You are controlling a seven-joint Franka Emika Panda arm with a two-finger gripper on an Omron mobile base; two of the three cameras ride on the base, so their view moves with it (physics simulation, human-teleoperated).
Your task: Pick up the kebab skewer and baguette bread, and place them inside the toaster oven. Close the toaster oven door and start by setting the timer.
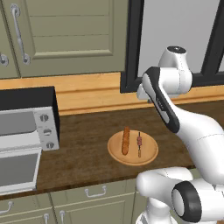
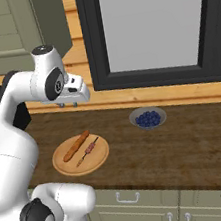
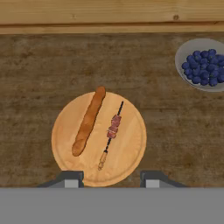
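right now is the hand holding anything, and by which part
Nothing is held. The hand hangs open above the plate, where the baguette bread and kebab skewer lie untouched.

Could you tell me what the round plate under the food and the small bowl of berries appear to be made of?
The round tan plate looks like matte wood, with faint grain and no gloss. The small grey bowl of dark blue berries looks like clear glass or plastic; its plain, even surface leaves that open.
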